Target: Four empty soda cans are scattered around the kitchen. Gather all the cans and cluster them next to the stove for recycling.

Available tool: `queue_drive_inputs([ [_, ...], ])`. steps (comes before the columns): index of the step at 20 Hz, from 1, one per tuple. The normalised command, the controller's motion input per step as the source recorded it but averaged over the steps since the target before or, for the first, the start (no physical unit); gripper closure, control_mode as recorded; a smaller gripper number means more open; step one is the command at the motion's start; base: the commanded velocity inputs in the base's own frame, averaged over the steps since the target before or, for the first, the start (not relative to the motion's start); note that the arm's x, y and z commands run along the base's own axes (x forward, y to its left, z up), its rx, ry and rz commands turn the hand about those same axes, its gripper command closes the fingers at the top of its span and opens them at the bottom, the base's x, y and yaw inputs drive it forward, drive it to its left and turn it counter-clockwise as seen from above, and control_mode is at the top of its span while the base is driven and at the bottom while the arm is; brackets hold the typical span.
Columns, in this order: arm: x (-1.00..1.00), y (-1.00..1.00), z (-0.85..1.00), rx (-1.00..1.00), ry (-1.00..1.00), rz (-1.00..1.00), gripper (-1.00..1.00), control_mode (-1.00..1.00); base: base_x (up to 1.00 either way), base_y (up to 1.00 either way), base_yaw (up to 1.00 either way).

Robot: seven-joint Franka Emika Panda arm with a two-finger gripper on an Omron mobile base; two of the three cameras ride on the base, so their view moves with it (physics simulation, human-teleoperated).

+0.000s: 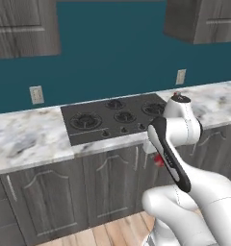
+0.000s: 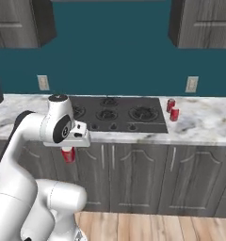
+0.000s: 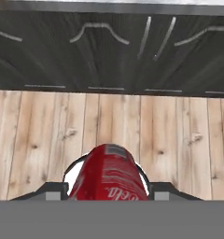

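Marble counter [image 2: 204,123] bears stove [image 2: 116,114]; tool [image 3: 109,189] grips can [image 3: 111,175].

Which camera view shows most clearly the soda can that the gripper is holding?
The hand view: the held soda can is large and central there, above the wooden floor. The right base view shows it small under the hand. In the left base view the arm hides most of it.
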Motion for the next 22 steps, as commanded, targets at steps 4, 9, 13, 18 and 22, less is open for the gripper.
queue_drive_inputs([
  [4, 0.0, 0.0, 0.0, 0.0, 0.0, 0.0, 1.0, 1.0, 0.42, -0.51, -0.18],
  [9, 0.0, 0.0, 0.0, 0.0, 0.0, 0.0, 1.0, 1.0, 0.53, -0.43, -0.16],
  [13, 0.0, 0.0, 0.0, 0.0, 0.0, 0.0, 1.0, 1.0, 0.48, -0.44, -0.13],
  [18, 0.0, 0.0, 0.0, 0.0, 0.0, 0.0, 1.0, 1.0, 0.44, -0.44, -0.14],
  [22, 0.0, 0.0, 0.0, 0.0, 0.0, 0.0, 1.0, 1.0, 0.41, -0.46, -0.13],
])
